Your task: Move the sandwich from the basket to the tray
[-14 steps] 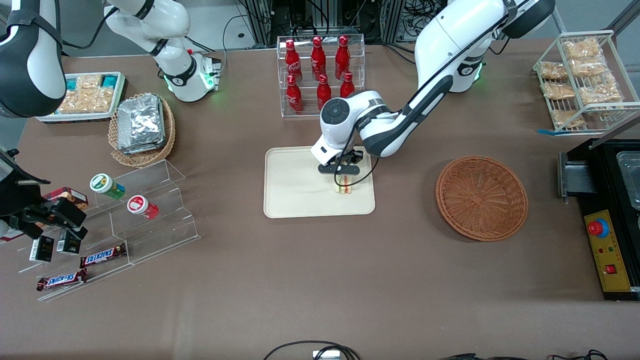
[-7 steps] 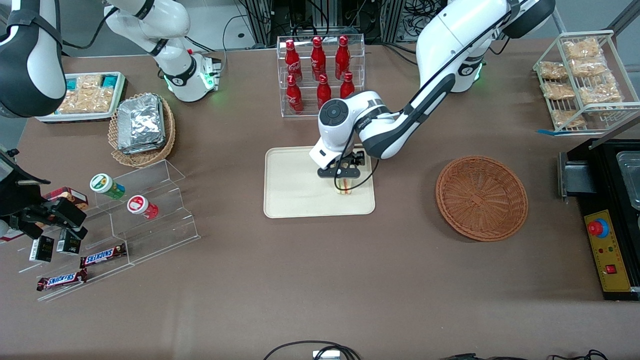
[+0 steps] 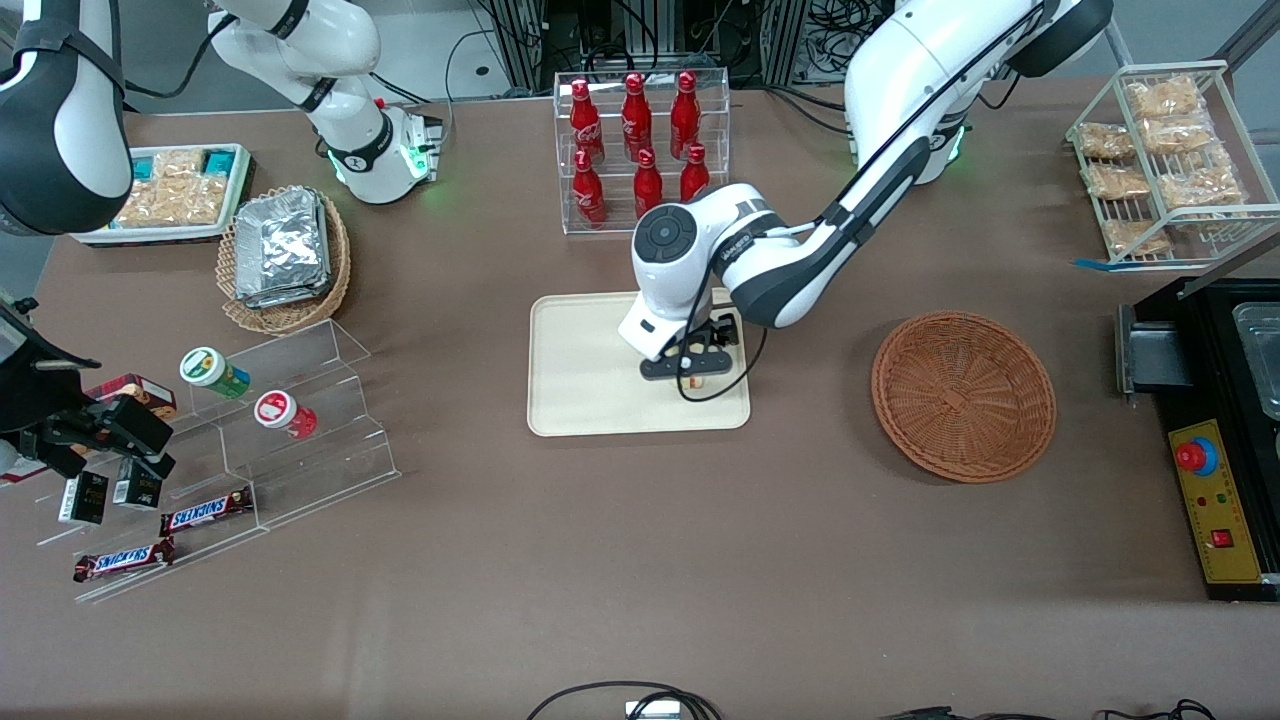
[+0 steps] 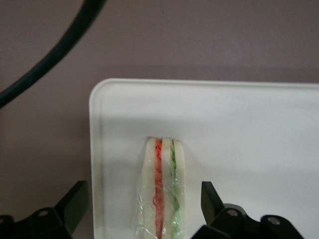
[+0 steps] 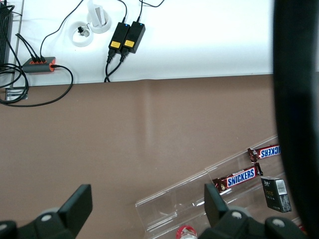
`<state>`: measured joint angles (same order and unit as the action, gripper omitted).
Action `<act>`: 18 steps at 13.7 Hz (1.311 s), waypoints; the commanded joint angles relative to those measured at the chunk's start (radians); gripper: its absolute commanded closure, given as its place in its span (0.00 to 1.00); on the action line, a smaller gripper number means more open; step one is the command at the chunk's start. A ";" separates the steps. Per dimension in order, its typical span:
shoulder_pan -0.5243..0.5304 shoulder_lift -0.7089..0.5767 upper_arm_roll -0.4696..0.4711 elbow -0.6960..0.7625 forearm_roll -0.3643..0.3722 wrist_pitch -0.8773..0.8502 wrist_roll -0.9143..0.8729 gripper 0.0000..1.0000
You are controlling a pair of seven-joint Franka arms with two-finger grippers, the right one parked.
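Note:
The sandwich (image 4: pixel 162 191), a plastic-wrapped wedge with red and green filling, stands on edge on the cream tray (image 4: pixel 249 129), near the tray's rim toward the working arm's end. My gripper (image 4: pixel 143 204) hangs open just above it, one black finger on each side with a gap to the bread. In the front view the gripper (image 3: pixel 691 362) covers most of the sandwich (image 3: pixel 697 381) on the tray (image 3: pixel 585 370). The reddish-brown wicker basket (image 3: pixel 963 395) lies empty toward the working arm's end of the table.
A clear rack of red bottles (image 3: pixel 640 150) stands just farther from the front camera than the tray. A pale basket of foil packets (image 3: pixel 285 255) and a clear stepped shelf (image 3: pixel 290 420) lie toward the parked arm's end. A wire snack rack (image 3: pixel 1165 160) and a black device (image 3: pixel 1220 440) are toward the working arm's end.
The wrist has shifted a little nearer the front camera over the tray and now covers most of the sandwich. The sandwich stays in the same spot on the tray.

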<state>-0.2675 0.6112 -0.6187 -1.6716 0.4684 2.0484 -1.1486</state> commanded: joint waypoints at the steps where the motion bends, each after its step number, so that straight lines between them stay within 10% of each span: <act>1: 0.049 -0.030 0.007 0.044 -0.004 -0.066 -0.040 0.01; 12: 0.298 -0.188 0.002 0.087 -0.068 -0.300 0.004 0.01; 18: 0.347 -0.365 0.152 0.063 -0.266 -0.396 0.387 0.01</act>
<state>0.0787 0.3398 -0.5306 -1.5820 0.2699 1.6877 -0.8830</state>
